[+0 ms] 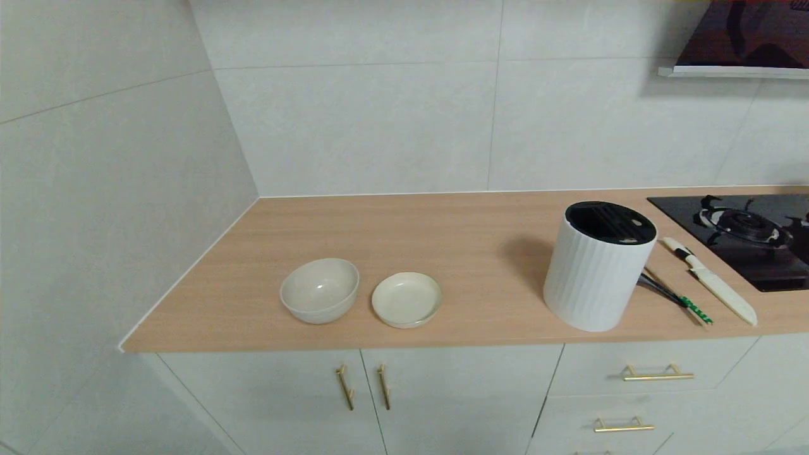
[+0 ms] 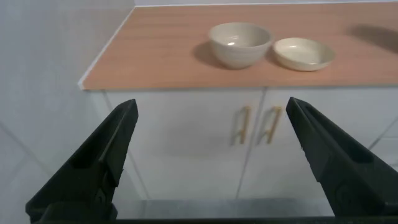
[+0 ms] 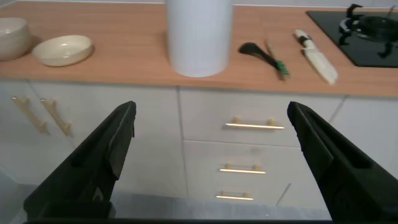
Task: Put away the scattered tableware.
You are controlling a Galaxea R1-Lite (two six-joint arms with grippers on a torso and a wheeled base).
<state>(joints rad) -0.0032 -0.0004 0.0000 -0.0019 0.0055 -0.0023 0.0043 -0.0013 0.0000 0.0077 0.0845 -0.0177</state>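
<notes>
A wooden counter runs along pale tiled walls into a corner on the left, above white cabinets with gold handles. On it a cream bowl and a shallow cream dish sit just beside each other near the front edge. Well apart to the right stands a white ribbed holder with a black slotted top. Just right of it lie a black spoon, a green-tipped utensil and a white knife, with a black gas stove behind and a range hood above. The left gripper and right gripper hang spread wide and hold nothing, in front of the cabinets.
</notes>
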